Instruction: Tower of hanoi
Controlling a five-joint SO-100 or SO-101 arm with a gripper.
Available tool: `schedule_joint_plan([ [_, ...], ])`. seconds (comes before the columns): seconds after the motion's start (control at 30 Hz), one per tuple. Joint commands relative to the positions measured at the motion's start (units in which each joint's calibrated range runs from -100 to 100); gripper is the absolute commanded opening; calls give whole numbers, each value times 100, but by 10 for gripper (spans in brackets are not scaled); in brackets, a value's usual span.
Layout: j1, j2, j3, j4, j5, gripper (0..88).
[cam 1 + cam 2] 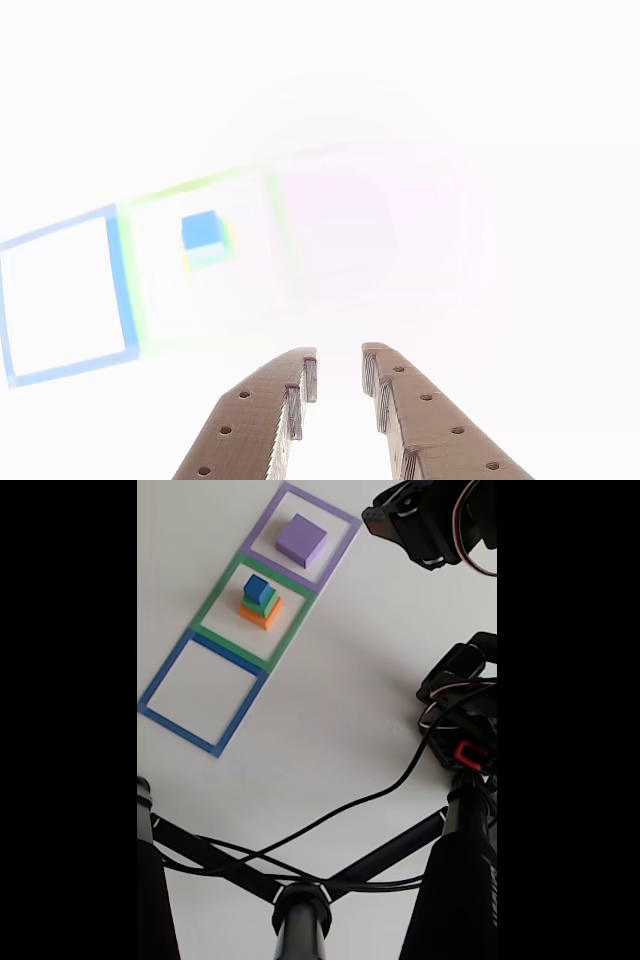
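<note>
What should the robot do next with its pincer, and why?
Probably move toward the blue cube and lower over it. It tops the green cube and orange cube in the green outline; the pincer is open, holding nothing, and the blue outline holds no block.

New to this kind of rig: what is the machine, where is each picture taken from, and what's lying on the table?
It is a small robot arm standing on a white table. The fixed view looks down from above. The other view is very washed out; the brown gripper enters from the bottom, jaws apart, holding nothing.

Three flat square outlines lie in a row: blue, green and purple. Inside the green one stands a stack: orange cube at the bottom, green cube, blue cube on top. A pale-purple slab sits inside the purple outline.
</note>
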Motion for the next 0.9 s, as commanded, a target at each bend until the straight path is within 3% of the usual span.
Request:
schedule_joint_plan([
  [0.0, 260, -77, -176, 88, 20, 0],
  [0.3, 902, -788, 1488, -519, 20, 14],
  [0.53, 1094, -1523, 3943, -2657, 20, 60],
  [0.67, 1209, -1636, 4915, -3726, 20, 135],
  [0.87, 1257, -1749, 6852, -6219, 20, 245],
])
